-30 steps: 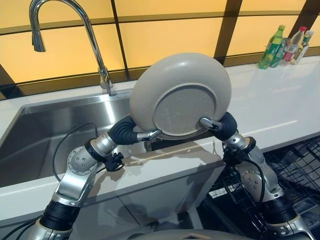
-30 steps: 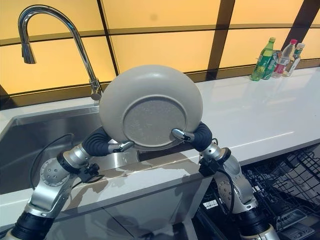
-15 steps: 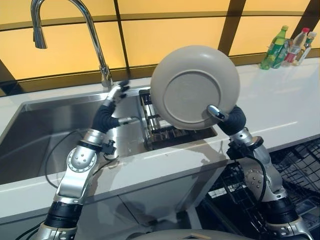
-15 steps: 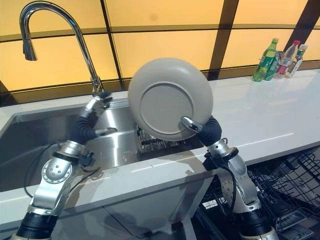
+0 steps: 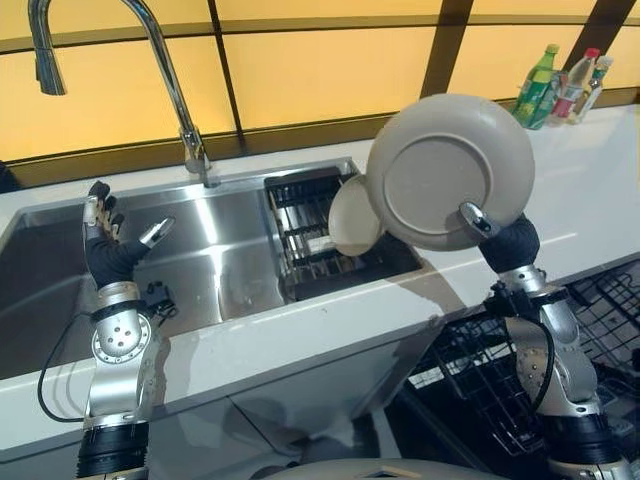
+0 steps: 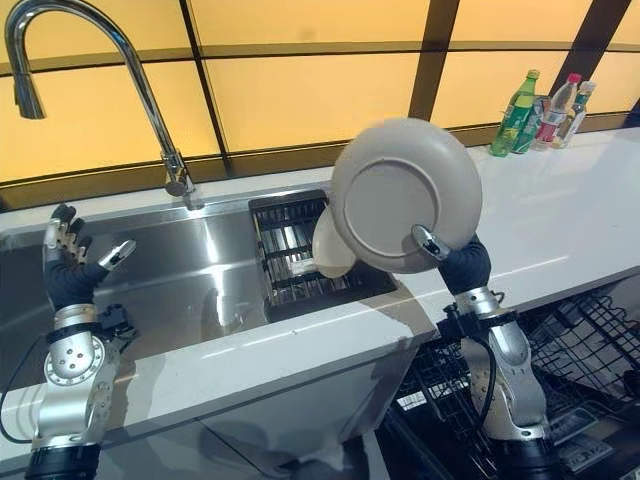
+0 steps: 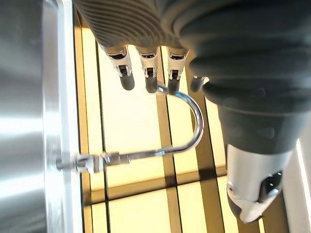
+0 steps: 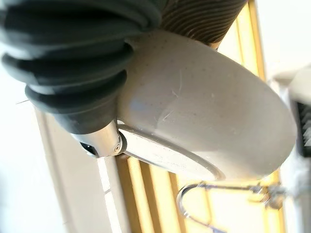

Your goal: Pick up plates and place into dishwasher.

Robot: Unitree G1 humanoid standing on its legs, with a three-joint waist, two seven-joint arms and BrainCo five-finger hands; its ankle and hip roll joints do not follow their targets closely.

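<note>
Plate point(image 5: 450, 170) held upright, underside facing the camera, above the counter point(image 5: 590, 215) edge, pinched at its lower rim by the right robot hand point(image 5: 490, 230) with the thumb curled against the underside. Left robot hand point(image 5: 105, 245) raised over the sink point(image 5: 190, 270), fingers straight and spread, carrying nothing. A second, smaller plate point(image 5: 352, 215) leans in the dark drying rack point(image 5: 310, 245) set in the sink, just behind the held one. Dishwasher rack point(image 5: 600, 310) lies open below and to the robot's right. To do the carry well, the rim pinch should likely stay firm and the plate near vertical while it swings right and down, so that it can slot edge-first between the wire tines without striking them
</note>
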